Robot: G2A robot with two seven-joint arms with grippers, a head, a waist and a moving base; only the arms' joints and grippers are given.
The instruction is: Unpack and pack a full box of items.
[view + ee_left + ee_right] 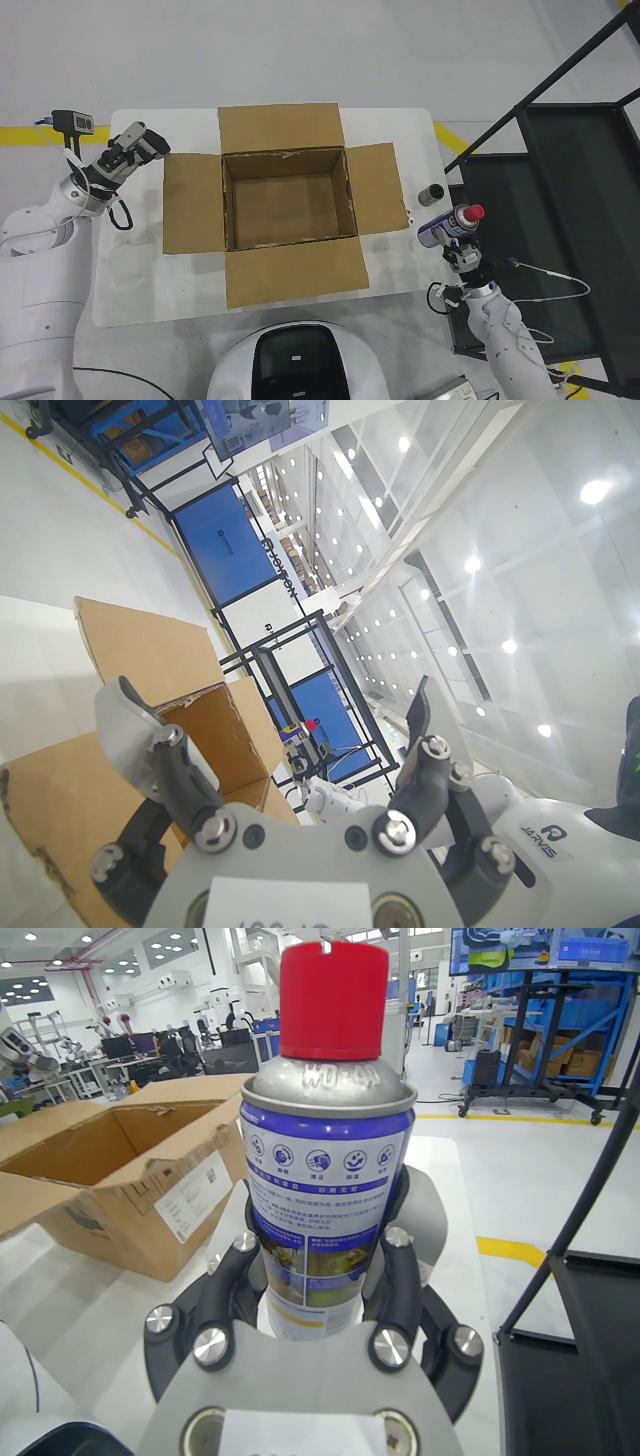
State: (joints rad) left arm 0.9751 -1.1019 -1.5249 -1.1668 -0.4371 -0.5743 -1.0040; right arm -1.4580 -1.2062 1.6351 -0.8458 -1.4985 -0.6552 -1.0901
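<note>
- My right gripper is clamped around the red-capped spray can at the table's right edge.
- My left gripper hangs over the far left corner, jaws spread wide.
- The open box sits mid-table.

On spray can: blue-and-white label, row of five round icons with small captions, dense small print below, embossed lettering on metal shoulder. On box side wall: white shipping label, print too small to read. On blue wall panels: dark logo lettering.
</note>
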